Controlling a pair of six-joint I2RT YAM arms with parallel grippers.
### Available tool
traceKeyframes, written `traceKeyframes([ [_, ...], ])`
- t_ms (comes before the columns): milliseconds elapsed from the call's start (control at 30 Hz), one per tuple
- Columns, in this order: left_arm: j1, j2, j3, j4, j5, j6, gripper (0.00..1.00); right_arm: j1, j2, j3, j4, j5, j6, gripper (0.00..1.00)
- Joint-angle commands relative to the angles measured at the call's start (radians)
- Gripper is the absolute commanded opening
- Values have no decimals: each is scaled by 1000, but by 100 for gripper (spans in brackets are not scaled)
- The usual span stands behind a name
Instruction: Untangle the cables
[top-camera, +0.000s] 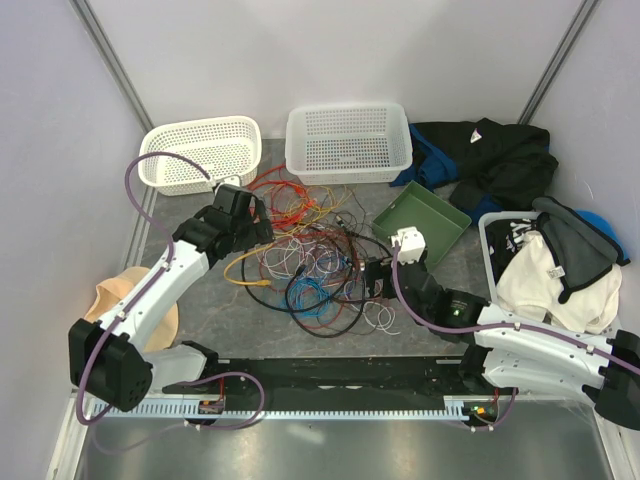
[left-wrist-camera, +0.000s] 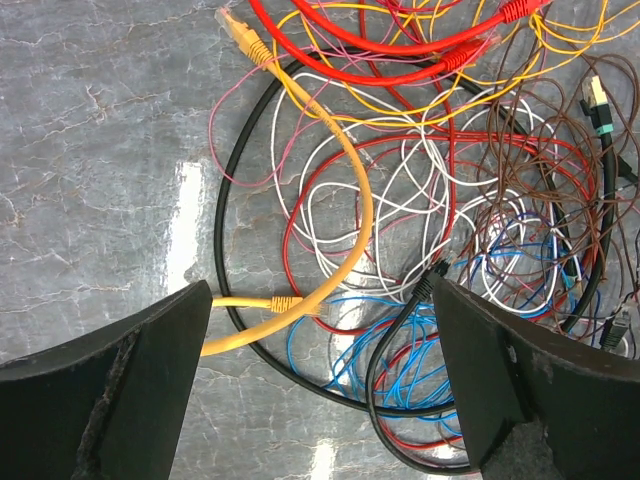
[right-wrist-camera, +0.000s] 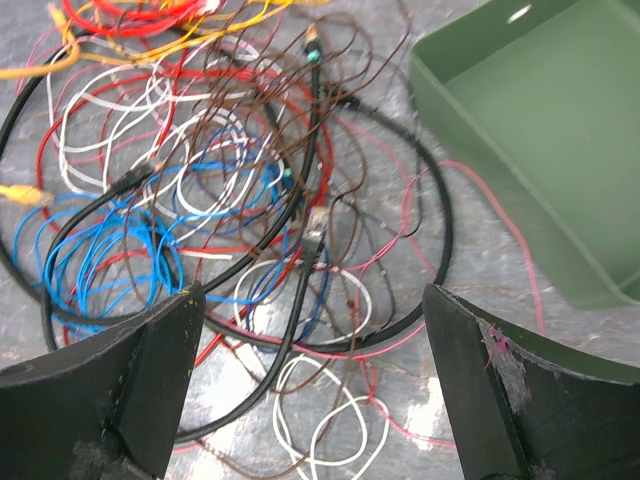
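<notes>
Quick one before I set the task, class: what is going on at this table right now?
Two robot arms are poised over a tangled heap of cables on the table. The left gripper and the right gripper are both open, one at each side of the heap, and neither holds anything. The red, yellow, blue, white and black wires lie looped through one another, so nothing looks separated yet.

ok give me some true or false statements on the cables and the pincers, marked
1. The cables lie tangled in one pile. True.
2. The left pincer grips the yellow cable. False: it is open, and the cable lies on the table below it.
3. The right pincer is open and empty. True.
4. The green tray lies left of the pile. False: it lies right of it.
5. Two white baskets stand beyond the pile. True.
</notes>
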Motion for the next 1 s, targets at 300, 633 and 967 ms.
traceKeyframes([
  [300,1,44,49,33,139,217,100,2,2,58,-2,28,-27,98],
  [633,3,106,86,-38,94,222,100,2,-5,66,-25,-29,-27,98],
  [967,1,202,47,-50,6,214,96,2,7,69,-36,-38,-21,98],
])
